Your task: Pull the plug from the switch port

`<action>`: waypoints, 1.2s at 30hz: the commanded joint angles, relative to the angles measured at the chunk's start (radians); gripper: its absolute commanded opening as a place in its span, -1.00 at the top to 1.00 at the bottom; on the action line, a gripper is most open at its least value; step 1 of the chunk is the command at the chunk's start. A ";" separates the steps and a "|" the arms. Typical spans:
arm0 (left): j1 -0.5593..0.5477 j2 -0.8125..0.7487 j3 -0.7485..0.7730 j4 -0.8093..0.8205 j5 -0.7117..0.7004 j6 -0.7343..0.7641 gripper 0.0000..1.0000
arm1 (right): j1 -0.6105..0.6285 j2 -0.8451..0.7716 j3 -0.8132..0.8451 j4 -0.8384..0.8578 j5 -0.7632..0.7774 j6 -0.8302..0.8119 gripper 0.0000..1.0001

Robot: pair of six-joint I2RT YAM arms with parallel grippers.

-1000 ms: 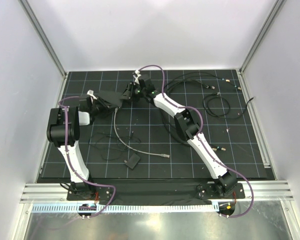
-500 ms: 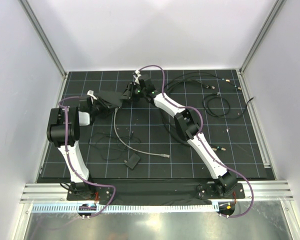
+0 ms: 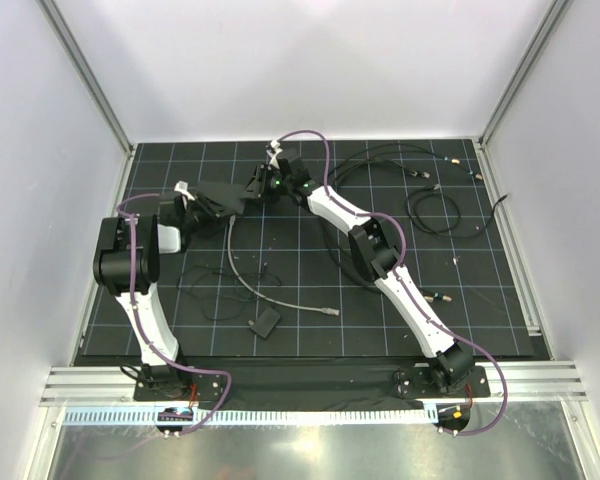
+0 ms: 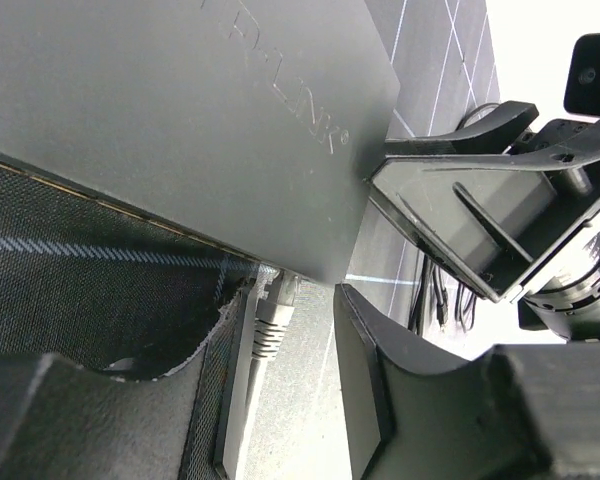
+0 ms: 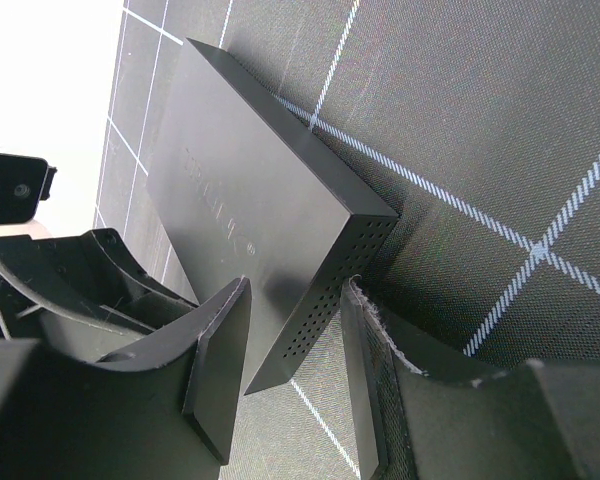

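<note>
Dark-grey, the switch [image 3: 223, 196] lies on the gridded worktop [image 3: 320, 330] with a tool at each end. At its perforated end the right tool [image 5: 295, 295] clamps it across its thickness. At its port edge the left tool [image 4: 293, 330] stands partly spread, fingers flanking the pale plug [image 4: 270, 325] seated in its port.

On the black gridded mat [image 3: 302, 245], the left gripper [image 3: 200, 208] and right gripper [image 3: 256, 187] meet at opposite ends of the flat dark switch [image 3: 223, 194]. A grey cable [image 3: 242, 275] curves from there toward the near side, its free end near a small black block [image 3: 264, 324]
</note>
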 commanded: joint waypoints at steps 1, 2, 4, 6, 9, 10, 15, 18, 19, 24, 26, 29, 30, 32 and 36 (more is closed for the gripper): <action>-0.007 0.010 -0.044 -0.105 -0.033 0.045 0.17 | -0.001 0.007 0.046 0.008 -0.010 0.007 0.03; -0.009 0.015 -0.042 -0.105 -0.032 0.043 0.20 | -0.001 0.007 0.044 0.007 -0.010 0.007 0.03; -0.007 0.019 -0.038 -0.106 -0.030 0.038 0.32 | -0.001 0.005 0.046 0.007 -0.009 0.007 0.03; -0.007 0.019 -0.038 -0.108 -0.029 0.040 0.38 | -0.001 0.005 0.046 0.005 -0.009 0.005 0.03; -0.007 0.018 -0.038 -0.115 -0.029 0.042 0.40 | -0.002 0.005 0.046 0.007 -0.009 0.005 0.03; -0.007 0.019 -0.038 -0.116 -0.029 0.042 0.43 | -0.004 0.007 0.046 0.007 -0.010 0.007 0.03; -0.009 0.036 -0.027 -0.116 -0.033 0.032 0.31 | -0.002 0.004 0.046 0.005 -0.009 0.008 0.04; -0.009 0.045 -0.015 -0.123 -0.041 0.022 0.28 | -0.002 0.004 0.044 0.005 -0.009 0.007 0.04; -0.010 0.054 -0.007 -0.131 -0.043 0.020 0.28 | -0.002 0.004 0.044 0.005 -0.009 0.008 0.05; -0.016 0.067 0.062 -0.266 -0.066 0.052 0.48 | 0.004 0.004 0.044 0.004 -0.006 0.005 0.07; -0.019 0.067 0.071 -0.295 -0.070 0.063 0.59 | 0.011 0.002 0.044 0.002 0.006 -0.007 0.07; -0.026 0.071 0.099 -0.341 -0.075 0.083 0.76 | 0.019 0.002 0.046 0.001 0.016 -0.010 0.08; -0.026 0.073 0.111 -0.352 -0.075 0.095 0.84 | 0.021 0.002 0.047 0.005 0.017 -0.012 0.09; -0.029 0.077 0.130 -0.394 -0.072 0.114 0.97 | 0.022 0.005 0.047 0.007 0.022 -0.012 0.11; -0.033 0.078 0.162 -0.461 -0.069 0.167 1.00 | 0.025 0.011 0.043 0.019 0.031 0.010 0.17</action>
